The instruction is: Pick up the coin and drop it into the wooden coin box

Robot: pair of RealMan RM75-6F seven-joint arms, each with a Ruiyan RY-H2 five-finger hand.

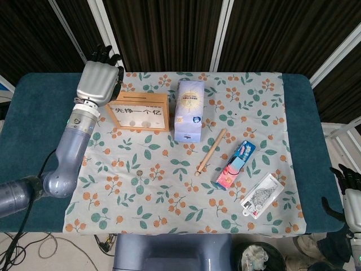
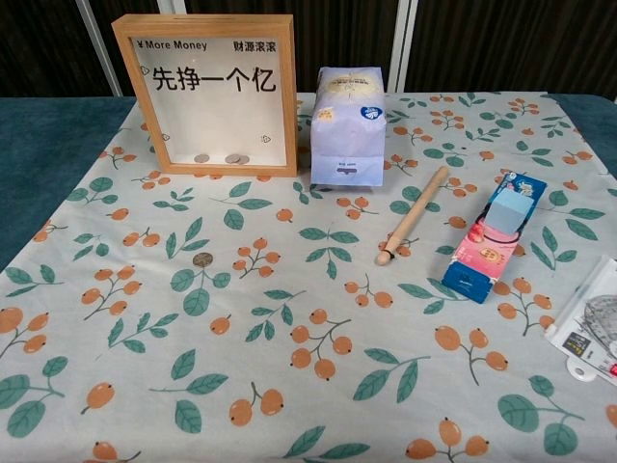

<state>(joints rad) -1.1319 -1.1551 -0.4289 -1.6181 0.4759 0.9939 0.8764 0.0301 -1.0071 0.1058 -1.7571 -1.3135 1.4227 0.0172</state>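
The small round brown coin (image 2: 201,258) is lying ungrasped on the floral cloth, in front of the wooden-framed coin box (image 2: 214,93). The left hand (image 1: 100,77) is moving up beside the box; its grip cannot be determined. The right hand (image 1: 351,195) is parked, apparently empty. Pickup is judged pending: descent onto the coin is required.

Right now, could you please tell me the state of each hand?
Left hand: cannot be told; seen from behind.
Right hand: empty; at frame edge.

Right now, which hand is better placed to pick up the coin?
Left. The left hand is over the cloth's left side, where the coin lies. The right hand sits beyond the table's far right edge.
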